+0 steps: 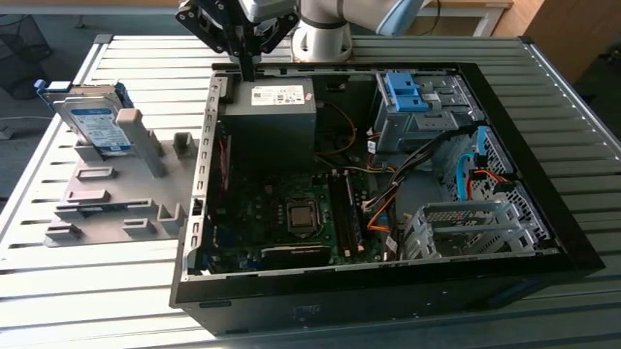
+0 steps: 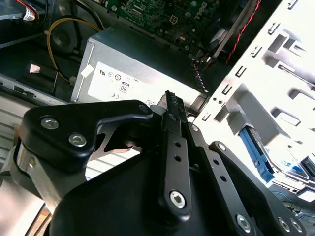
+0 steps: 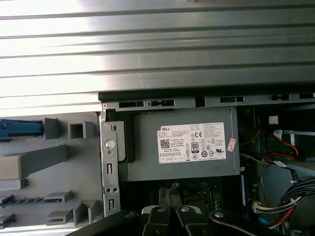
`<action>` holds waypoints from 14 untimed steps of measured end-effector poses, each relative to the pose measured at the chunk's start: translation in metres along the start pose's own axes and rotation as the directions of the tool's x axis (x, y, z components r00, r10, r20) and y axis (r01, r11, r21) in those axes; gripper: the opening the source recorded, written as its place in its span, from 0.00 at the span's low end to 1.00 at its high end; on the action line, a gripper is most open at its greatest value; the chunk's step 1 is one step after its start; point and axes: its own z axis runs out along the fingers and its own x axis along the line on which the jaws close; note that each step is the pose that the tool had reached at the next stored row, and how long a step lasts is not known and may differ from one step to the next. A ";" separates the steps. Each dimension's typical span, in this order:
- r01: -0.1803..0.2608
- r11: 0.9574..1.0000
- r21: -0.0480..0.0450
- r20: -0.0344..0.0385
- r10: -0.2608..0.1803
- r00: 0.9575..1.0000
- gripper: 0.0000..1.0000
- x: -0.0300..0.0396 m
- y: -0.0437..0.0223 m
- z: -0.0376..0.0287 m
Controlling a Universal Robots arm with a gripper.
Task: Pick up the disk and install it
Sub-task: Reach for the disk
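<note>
The disk [image 1: 94, 122] is a silver-grey drive with a white-and-blue label and blue side rails. It leans upright in a grey holder [image 1: 116, 196] on the exterior view's left, outside the computer case. Its blue rail [image 2: 256, 153] also shows in the second wrist view, and a blue end [image 3: 19, 129] in the first wrist view. My gripper [image 1: 246, 71] hangs over the case's far edge, above the dark-grey box with a white sticker [image 1: 276, 109]. The gripper [image 2: 171, 96] is shut with nothing in it, well apart from the disk.
The open computer case [image 1: 543, 254] lies flat on a slatted metal table [image 1: 116, 291]. Inside are a green motherboard [image 1: 291, 211], bundled cables [image 1: 388, 196], a blue latch on a grey cage [image 1: 408, 94] and a metal drive bay [image 1: 470, 229].
</note>
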 end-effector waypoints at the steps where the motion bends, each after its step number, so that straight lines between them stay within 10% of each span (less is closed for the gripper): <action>1: 0.000 1.000 0.000 0.000 0.000 1.000 0.11 0.0007 0.0000 0.0000; 14: 0.000 1.000 0.000 0.000 0.000 1.000 0.11 0.0056 -0.0004 0.0003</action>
